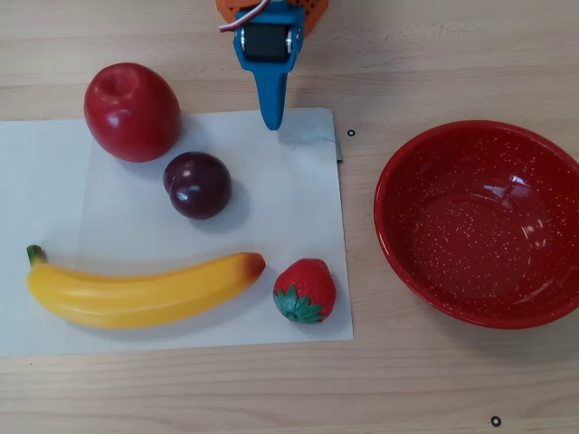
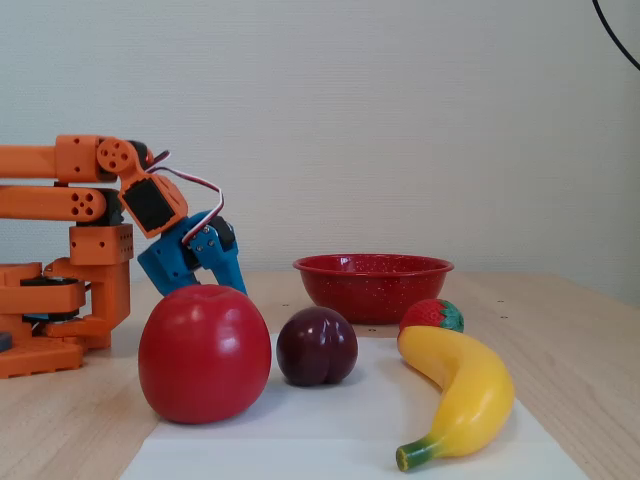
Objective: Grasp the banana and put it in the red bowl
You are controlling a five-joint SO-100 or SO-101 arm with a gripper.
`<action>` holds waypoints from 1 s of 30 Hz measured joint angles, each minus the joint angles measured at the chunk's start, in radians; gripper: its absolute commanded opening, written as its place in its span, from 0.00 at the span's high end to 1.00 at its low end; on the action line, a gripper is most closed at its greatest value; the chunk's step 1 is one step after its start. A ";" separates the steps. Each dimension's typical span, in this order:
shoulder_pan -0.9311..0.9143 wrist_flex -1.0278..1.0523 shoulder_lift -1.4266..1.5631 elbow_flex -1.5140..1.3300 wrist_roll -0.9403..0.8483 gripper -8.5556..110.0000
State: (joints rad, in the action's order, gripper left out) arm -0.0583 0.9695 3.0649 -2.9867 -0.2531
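Claw [image 1: 271, 122] at top centre of the overhead view, closed and empty, well short of the banana [image 1: 140, 291] lying lower left on paper; red bowl [image 1: 479, 221] waits empty at right.

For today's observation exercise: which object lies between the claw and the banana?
In the overhead view the plum sits on the white sheet, roughly between the claw and the banana.
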 measured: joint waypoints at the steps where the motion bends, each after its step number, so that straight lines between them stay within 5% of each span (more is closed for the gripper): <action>1: 0.002 0.020 -0.023 0.037 0.000 0.92; 30: 0.091 0.522 -1.081 1.253 0.074 0.92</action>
State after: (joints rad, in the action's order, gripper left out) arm 0.0322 1.4910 1.9834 -1.7334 -0.1795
